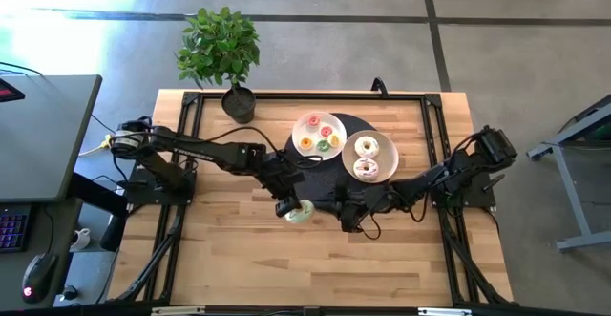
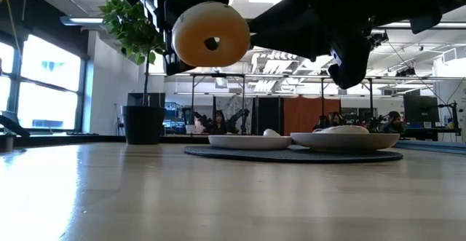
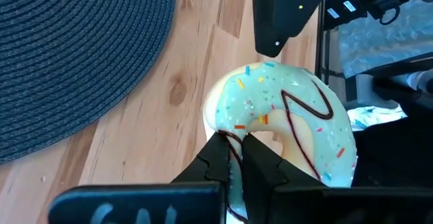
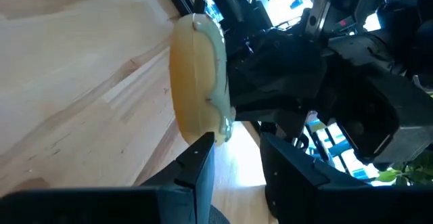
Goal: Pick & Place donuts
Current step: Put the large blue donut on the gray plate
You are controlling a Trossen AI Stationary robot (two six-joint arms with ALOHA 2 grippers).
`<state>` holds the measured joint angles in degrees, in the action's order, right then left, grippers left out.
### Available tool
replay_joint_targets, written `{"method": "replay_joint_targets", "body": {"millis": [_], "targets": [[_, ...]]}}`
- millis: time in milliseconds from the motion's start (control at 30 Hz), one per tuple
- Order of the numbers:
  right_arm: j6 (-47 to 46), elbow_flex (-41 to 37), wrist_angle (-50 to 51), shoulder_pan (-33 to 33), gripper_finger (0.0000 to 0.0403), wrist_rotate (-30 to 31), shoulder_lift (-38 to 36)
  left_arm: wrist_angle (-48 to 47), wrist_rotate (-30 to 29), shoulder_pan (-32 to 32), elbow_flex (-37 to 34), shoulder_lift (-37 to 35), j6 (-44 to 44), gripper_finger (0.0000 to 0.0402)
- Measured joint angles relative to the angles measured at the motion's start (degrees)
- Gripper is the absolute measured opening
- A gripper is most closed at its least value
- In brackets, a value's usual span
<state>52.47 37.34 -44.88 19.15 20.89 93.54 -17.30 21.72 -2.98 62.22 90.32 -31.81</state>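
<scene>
Fingers [image 3: 226, 160] of the left gripper [image 1: 286, 206] clenched on the rim of a mint-green sprinkled donut [image 1: 300, 211], lifted clear of the table in the low view [image 2: 211, 34]. Fingers of the right gripper [image 1: 351, 222] parted, grasping nothing, just at 3 o'clock of that donut.

Below, a light wooden tabletop [image 1: 239, 259] with a dark frame around it; beyond, a grey concrete floor [image 1: 516, 49], and in the low view a bright open room with windows at 9 o'clock and seated people far behind.

Left arm reaching in from 9 o'clock, stretched toward table centre, wrist bent down. Right arm coming from 3 o'clock, low and folded, gripper hanging close to the held donut.

At 12 o'clock of the grippers, a round dark woven mat [image 1: 348, 149] carrying two white plates: one [image 1: 319, 135] with small donuts in several colours, the other [image 1: 370, 156] with two larger pale ones. Potted green plant [image 1: 221, 53] at 11 o'clock, at the table's far edge. Desk with keyboard and mouse off the table at 9 o'clock.
</scene>
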Motion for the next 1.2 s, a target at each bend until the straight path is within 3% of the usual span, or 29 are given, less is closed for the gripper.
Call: {"method": "replay_joint_targets", "body": {"millis": [533,867,1200], "targets": [[0.3,0.0,-3.7,1.6,0.0114,-3.2,0.0,-0.6,-0.2,0.0,0.0,0.0,-0.1,0.0010],[-10.4,0.0,-1.6,0.5,0.0118,-5.2,0.0,-1.1,-0.2,0.0,0.0,0.0,-0.1,0.0010],[-12.7,0.0,-1.4,-0.8,0.0196,-9.7,0.0,-0.9,-0.2,0.0,0.0,0.0,-0.2,0.0010]]}}
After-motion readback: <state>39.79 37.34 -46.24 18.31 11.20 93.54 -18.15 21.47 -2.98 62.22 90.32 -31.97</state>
